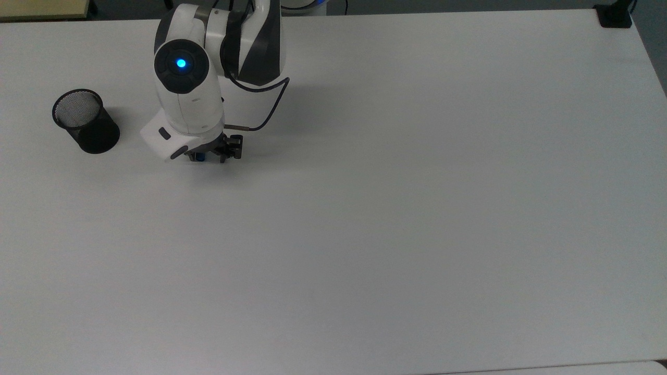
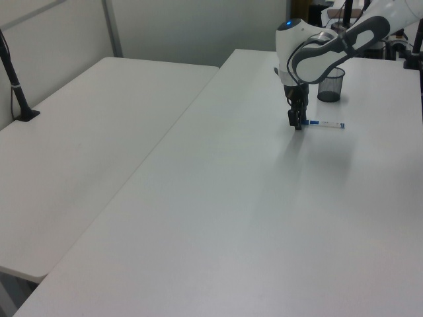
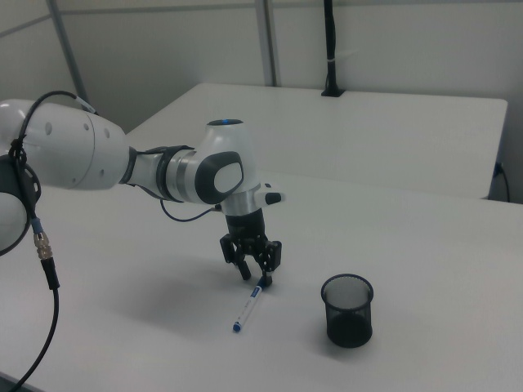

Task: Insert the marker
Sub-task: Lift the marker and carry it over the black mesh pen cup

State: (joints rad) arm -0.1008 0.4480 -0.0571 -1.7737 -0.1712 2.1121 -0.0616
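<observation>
hand spread wide over marker | cap end apparently hidden under arm

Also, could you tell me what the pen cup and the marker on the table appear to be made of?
The cup looks like black wire mesh, probably metal with a matte finish: its wall shows a fine grid and light passes through near the rim. The marker looks like smooth plastic, with a white barrel and blue ends; it lies flat on the table under the open gripper.
</observation>
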